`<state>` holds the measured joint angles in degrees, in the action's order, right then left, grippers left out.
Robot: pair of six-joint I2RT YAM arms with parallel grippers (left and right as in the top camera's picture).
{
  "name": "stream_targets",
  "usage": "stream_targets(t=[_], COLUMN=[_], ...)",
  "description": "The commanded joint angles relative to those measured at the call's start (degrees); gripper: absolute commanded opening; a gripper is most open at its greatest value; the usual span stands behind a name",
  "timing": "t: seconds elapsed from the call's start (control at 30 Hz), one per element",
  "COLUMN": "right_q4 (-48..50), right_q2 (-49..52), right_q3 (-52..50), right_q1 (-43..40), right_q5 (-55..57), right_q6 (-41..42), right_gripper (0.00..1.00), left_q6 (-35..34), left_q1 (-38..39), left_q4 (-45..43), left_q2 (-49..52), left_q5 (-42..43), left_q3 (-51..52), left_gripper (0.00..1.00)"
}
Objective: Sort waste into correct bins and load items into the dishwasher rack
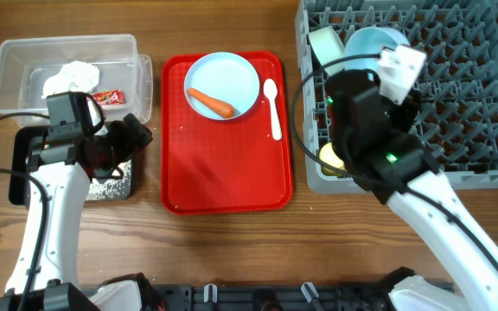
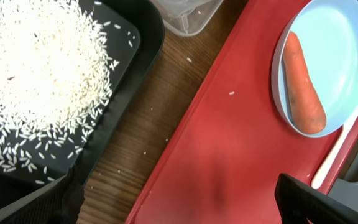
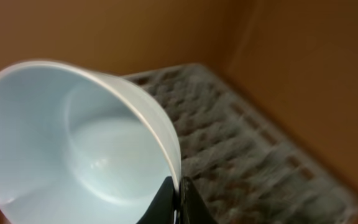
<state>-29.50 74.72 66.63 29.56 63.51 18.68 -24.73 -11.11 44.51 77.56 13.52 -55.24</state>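
The pale blue plate (image 1: 232, 76) lies on the red serving tray (image 1: 223, 173) with the orange carrot piece (image 1: 210, 103) on it; both show in the left wrist view, plate (image 2: 347, 56) and carrot (image 2: 303, 84). The white spoon (image 1: 272, 105) lies beside the plate. My left gripper (image 1: 132, 134) is open and empty (image 2: 185, 205), over the gap between the black tray (image 2: 138, 81) and the red tray. White rice grains (image 2: 42, 74) lie in the black tray. My right gripper (image 3: 179, 202) is shut on the rim of a pale blue bowl (image 3: 73, 149), held over the grey dishwasher rack (image 1: 465, 95). A brown lump shows on the rice.
The clear tub (image 1: 15, 60) at the back left holds crumpled white paper (image 1: 72, 78) and the red-and-white wrapper (image 1: 108, 98). A pale green bowl (image 1: 325, 43) and the yellow cup (image 1: 330, 155) sit in the rack's left side. A few rice grains lie on the wooden table.
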Motion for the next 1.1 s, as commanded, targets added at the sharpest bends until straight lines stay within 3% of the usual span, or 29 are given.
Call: stream_targets(t=[0.0, 0.1, 0.13, 0.27, 0.4, 0.6, 0.63, 0.7, 0.77, 0.83, 0.87, 1.0, 1.07], right_q4=[6.88, 13.64, 14.23, 11.72, 7.26, 5.88, 5.88, 6.38, 8.96, 13.18, 16.55, 36.41, 35.69], right_q2=[7.61, 15.61, 18.14, 23.80, 24.24, 24.24, 24.24, 24.24, 24.24, 24.24, 24.22, 21.05, 18.16], right_q3=[0.59, 0.59, 0.59, 0.39, 0.39, 0.39, 0.39, 0.39, 0.39, 0.39, 0.39, 0.44, 0.44], right_q1=[-0.07, 0.00, 0.00, 1.05, 3.96, 6.73, 7.45, 9.07, 10.43, 11.85, 12.20, 13.20, 16.39], right_q5=[11.76, 11.76, 11.78, 11.50, 3.76, 2.45, 2.45, 2.45, 1.62, -0.55, -0.52, -0.63, -7.10], right_q6=[-26.23, -49.35, -52.09, -52.72, -50.77, -50.03, -50.10, -50.18, -50.21, -50.23, -50.82, -46.97, -38.21], right_gripper=[0.04, 0.05, 0.04, 0.04, 0.04, 0.04, 0.20, 0.60, 0.81, 0.88, 1.00, 1.00, 1.00], left_q6=[0.07, 0.07, 0.07, 0.07, 0.07, 0.07, 0.07, 0.07, 0.07, 0.07, 0.07, 0.07, 0.07], left_q1=[-0.26, -0.26, -0.26, -0.26, -0.26, -0.26, -0.26, -0.26, -0.26, -0.26, -0.26, -0.26, -0.26], left_q4=[-0.07, -0.07, -0.07, -0.07, -0.07, -0.07, -0.07, -0.07, -0.07, -0.07, -0.07, -0.07, -0.07], left_q2=[-0.52, -0.52, -0.52, -0.52, -0.52, -0.52, -0.52, -0.52, -0.52, -0.52, -0.52, -0.52, -0.52], left_q5=[-0.11, -0.13, -0.11, -0.11, -0.13, -0.11, -0.11, -0.13, -0.13, -0.11, -0.11, -0.11, -0.11], left_q3=[-0.15, -0.15, -0.15, -0.15, -0.15, -0.15, -0.15, -0.15, -0.15, -0.15, -0.15, -0.15, -0.15], left_gripper=[1.00, 1.00, 1.00, 1.00, 1.00, 1.00, 1.00, 1.00, 1.00, 1.00, 1.00, 1.00, 1.00])
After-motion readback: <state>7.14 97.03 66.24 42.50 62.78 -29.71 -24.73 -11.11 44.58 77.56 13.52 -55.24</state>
